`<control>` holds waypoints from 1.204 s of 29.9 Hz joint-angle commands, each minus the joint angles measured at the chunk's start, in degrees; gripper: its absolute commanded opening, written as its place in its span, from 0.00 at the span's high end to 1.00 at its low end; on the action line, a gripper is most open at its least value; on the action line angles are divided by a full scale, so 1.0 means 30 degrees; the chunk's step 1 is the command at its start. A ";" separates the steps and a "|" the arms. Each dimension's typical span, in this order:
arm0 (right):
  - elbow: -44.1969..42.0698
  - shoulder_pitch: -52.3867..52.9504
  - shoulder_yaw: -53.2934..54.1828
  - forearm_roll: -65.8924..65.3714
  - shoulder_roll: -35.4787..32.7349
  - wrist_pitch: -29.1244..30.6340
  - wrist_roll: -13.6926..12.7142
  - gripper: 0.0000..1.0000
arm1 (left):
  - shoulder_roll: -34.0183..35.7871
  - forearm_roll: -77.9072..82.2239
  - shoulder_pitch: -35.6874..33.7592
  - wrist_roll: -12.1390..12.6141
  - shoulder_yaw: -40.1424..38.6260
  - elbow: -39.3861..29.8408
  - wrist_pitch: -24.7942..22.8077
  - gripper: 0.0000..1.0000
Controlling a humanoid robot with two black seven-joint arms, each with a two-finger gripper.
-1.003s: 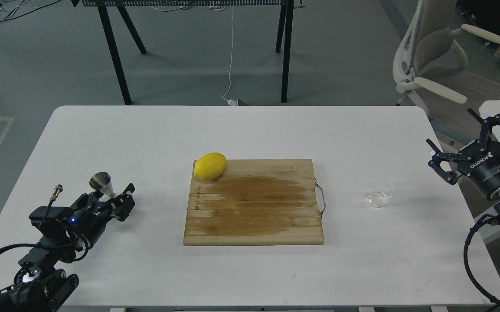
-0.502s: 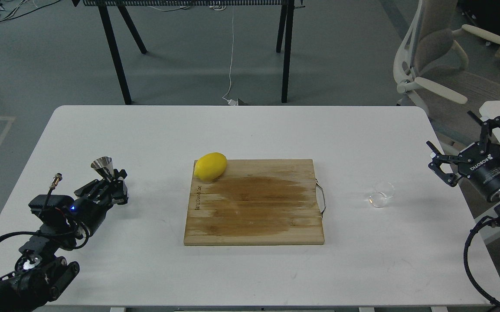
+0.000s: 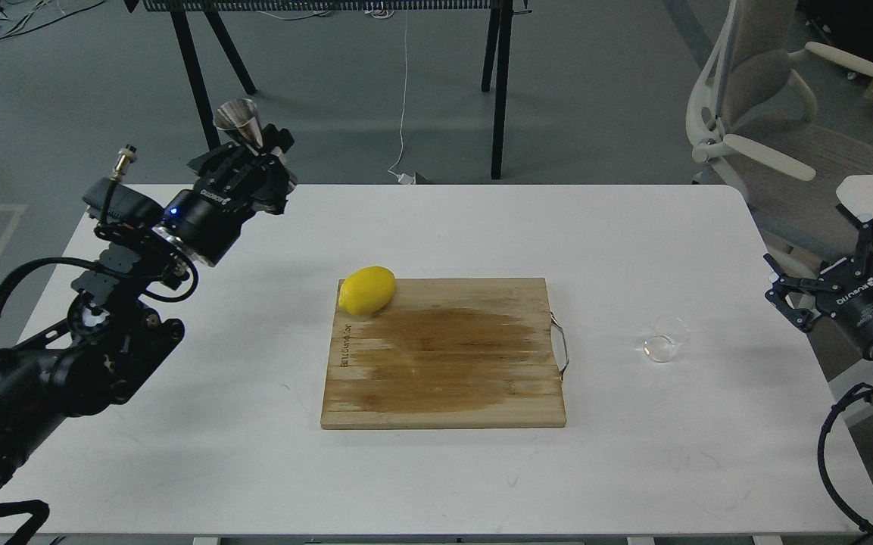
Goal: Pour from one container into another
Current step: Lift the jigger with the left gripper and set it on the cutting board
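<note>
My left gripper (image 3: 258, 155) is shut on the steel hourglass jigger (image 3: 241, 123), held upright and high above the table's far left corner. The small clear glass cup (image 3: 665, 338) stands upright on the white table (image 3: 436, 227), to the right of the cutting board. My right gripper (image 3: 849, 261) hangs open off the table's right edge, some way to the right of the cup, with nothing between its fingers.
A wooden cutting board (image 3: 444, 363) with a metal handle lies mid-table, and a yellow lemon (image 3: 366, 290) rests on its far left corner. A white office chair (image 3: 762, 98) stands beyond the right side. Black trestle legs (image 3: 498, 91) stand behind the table.
My left gripper closed on the jigger at the table's left and lifted it far up and back. The right gripper drifted slightly right and down, staying open.
</note>
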 commanded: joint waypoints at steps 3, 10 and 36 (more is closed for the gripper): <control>-0.0289 0.0069 0.0081 -0.0018 0.0076 0.0000 0.0007 0.00 | -0.3841 0.0235 -0.0481 -0.0001 0.2447 -0.0002 0.0001 0.89; -0.0729 0.0098 0.0081 -0.0018 0.0076 0.0000 0.0007 0.00 | -0.5163 0.0704 0.0570 -0.0001 0.5434 0.2428 0.0001 0.89; -0.0670 0.0040 0.0051 -0.0018 0.0135 0.0000 0.0007 0.00 | -0.5163 0.1319 0.2185 -0.0001 0.6112 0.5038 0.0001 0.57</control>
